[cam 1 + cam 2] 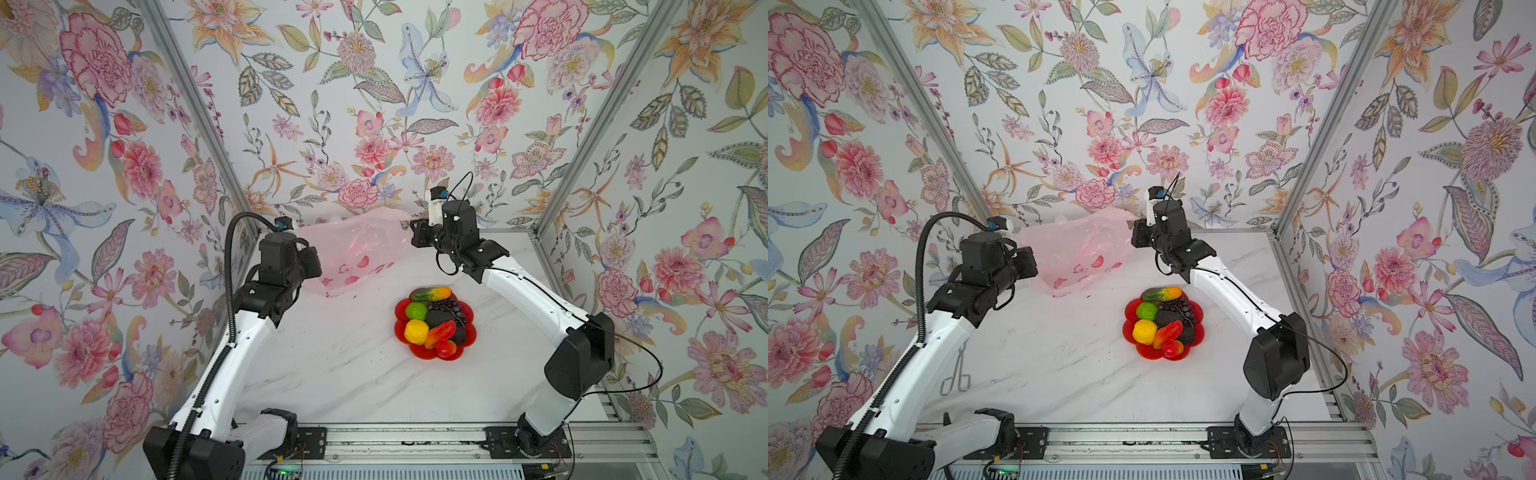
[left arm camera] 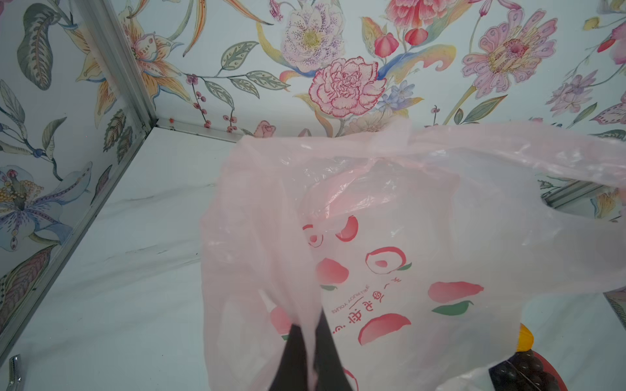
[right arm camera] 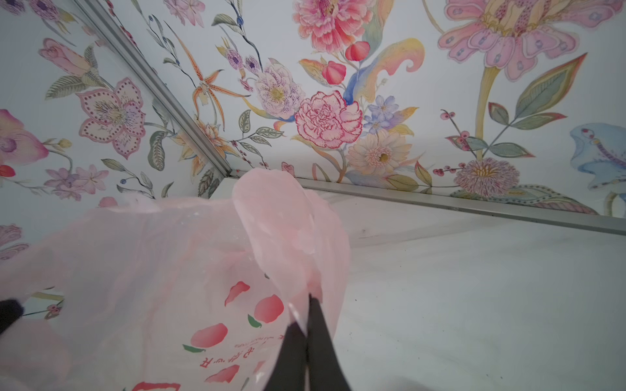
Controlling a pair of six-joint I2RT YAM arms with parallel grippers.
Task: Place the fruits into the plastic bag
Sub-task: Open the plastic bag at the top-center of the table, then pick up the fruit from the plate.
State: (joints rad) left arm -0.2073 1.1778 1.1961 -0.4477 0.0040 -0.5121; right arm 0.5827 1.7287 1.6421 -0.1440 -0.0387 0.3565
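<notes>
Pink translucent plastic bag [image 1: 353, 253] hangs stretched at the worktop's [image 1: 332, 374] 12 o'clock edge, left fingers [image 2: 294, 348] clenched on one side, right fingers [image 3: 316, 338] clenched on the other. Toy fruits [image 1: 436, 320] lie heaped in a red flower-shaped dish [image 1: 401, 309] at the bag's 5 o'clock.

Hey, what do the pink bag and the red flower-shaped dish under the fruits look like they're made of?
The pink translucent carrier bag: thin plastic film, glossy; it is wrinkled and its printed far side shows through. The red flower-shaped dish: probably hard plastic, possibly glass; its rim looks smooth and shiny.
</notes>
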